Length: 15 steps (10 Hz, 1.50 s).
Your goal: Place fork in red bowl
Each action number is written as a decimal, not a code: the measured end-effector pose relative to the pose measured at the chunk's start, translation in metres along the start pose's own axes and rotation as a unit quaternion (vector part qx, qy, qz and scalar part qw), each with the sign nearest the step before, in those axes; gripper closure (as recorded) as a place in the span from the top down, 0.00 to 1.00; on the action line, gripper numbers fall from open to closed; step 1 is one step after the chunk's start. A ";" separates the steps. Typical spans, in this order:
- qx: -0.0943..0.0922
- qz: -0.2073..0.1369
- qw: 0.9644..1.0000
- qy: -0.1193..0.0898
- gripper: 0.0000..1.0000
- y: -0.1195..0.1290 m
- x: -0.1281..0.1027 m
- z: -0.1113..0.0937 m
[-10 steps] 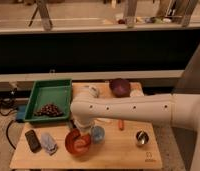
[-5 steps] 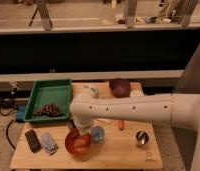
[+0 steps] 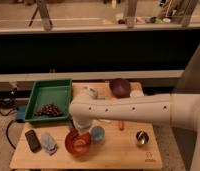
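Red bowl (image 3: 68, 144) is taken as landmark; it is set on the wooden table (image 3: 118, 153), close to the front edge.

- Gripper (image 3: 81, 131) is hung from the white arm (image 3: 138, 107), which is reached in from the right of the bowl. It is held directly over the bowl's back rim, just above it. Whether it is spread or pressed together cannot be told (it is masked by the wrist).
- Fork cannot be made out as a separate shape. Nothing slim and silvery is seen on the table around the bowl. It is judged to be either carried under the wrist or already lowered into the bowl; which one cannot be said. Its long axis cannot be read.
- Blue cup (image 3: 97, 133) is set just right of the bowl, almost touching it.
- Thin orange stick (image 3: 120, 124) is laid farther right, beyond the cup.
- Small metal cup (image 3: 141, 137) is placed well right of the bowl.
- Dark purple bowl (image 3: 120, 87) is placed well behind and to the right.
- Green tray (image 3: 40, 92) is set behind and left, with a dark cluster (image 3: 49, 110) in it.
- Black flat object (image 3: 33, 141) and pale crumpled packet (image 3: 49, 143) are laid just left of the bowl.

Judgement: the placing stage is reached. If the fork is carried, only a short drop into the bowl is called for; a long utensil may bridge the rim or tip toward the blue cup.
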 end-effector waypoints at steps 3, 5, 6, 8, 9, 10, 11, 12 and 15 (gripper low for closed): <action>0.003 -0.007 1.000 0.000 0.34 -0.001 -0.001 0.000; 0.006 -0.012 1.000 -0.001 0.33 -0.002 -0.003 -0.001; 0.007 -0.015 1.000 -0.002 0.27 -0.002 -0.005 -0.001; 0.010 -0.020 1.000 -0.003 0.15 -0.002 -0.007 -0.001; 0.011 -0.024 1.000 -0.004 0.14 -0.003 -0.008 -0.001; 0.013 -0.026 1.000 -0.005 0.14 -0.003 -0.009 -0.001; 0.013 -0.028 0.999 -0.005 0.14 -0.003 -0.009 -0.001; 0.015 -0.031 0.999 -0.007 0.14 -0.004 -0.010 0.001; 0.018 -0.037 0.999 -0.008 0.14 -0.004 -0.012 0.002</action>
